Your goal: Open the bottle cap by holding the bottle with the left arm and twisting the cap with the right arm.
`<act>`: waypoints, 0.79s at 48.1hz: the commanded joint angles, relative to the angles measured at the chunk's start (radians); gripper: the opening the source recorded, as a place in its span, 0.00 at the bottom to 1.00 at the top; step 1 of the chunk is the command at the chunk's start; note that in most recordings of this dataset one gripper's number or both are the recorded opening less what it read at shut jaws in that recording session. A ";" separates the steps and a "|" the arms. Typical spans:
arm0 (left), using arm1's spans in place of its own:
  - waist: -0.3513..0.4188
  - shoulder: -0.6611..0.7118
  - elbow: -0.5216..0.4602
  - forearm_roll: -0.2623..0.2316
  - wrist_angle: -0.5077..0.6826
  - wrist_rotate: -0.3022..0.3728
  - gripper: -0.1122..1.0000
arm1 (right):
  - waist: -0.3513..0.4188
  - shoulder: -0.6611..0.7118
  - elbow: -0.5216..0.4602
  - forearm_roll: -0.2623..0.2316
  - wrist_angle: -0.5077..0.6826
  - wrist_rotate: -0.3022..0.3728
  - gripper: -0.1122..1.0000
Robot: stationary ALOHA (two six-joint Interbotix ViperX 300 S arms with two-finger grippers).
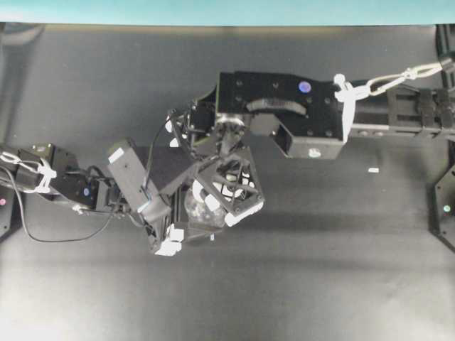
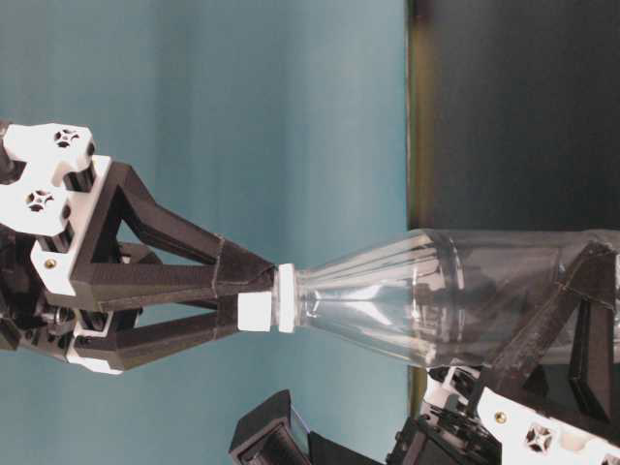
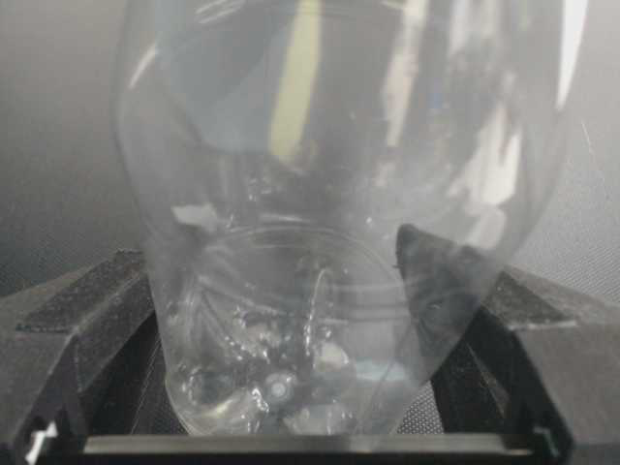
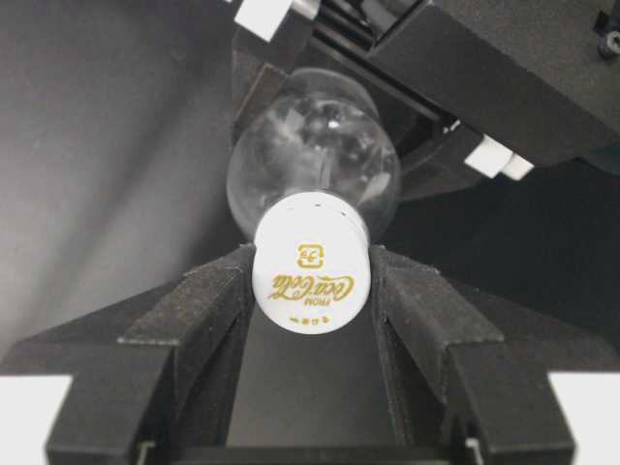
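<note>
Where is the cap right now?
In the right wrist view the white cap sits mid-frame on the bottle, pinched between the right tool's fingers; the left tool holds the bottle's body beyond.

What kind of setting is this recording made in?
Probably a lab robot workbench: a bare dark matte tabletop with a teal backdrop, two black robot arms meeting over it, and one prop, a clear plastic bottle with a white screw cap.

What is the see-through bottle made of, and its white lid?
The bottle looks like thin clear plastic: glossy, with molded ridges and the background showing through. The bottle cap seems opaque white plastic, smooth and slightly shiny, with gold printed lettering on top.
</note>
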 commanded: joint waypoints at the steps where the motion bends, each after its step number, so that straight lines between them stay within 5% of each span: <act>1: -0.003 0.006 0.005 0.000 0.020 -0.005 0.84 | 0.067 -0.003 0.005 0.002 -0.003 -0.005 0.42; 22: -0.003 0.008 0.006 0.000 0.021 0.000 0.84 | 0.051 -0.026 0.005 0.002 -0.020 0.063 0.43; 31: -0.002 0.006 0.008 0.000 0.020 0.002 0.84 | 0.048 -0.046 0.009 0.009 -0.060 0.107 0.83; 38: -0.002 0.006 0.011 0.000 0.020 0.002 0.84 | 0.046 -0.057 0.009 0.011 -0.063 0.153 0.85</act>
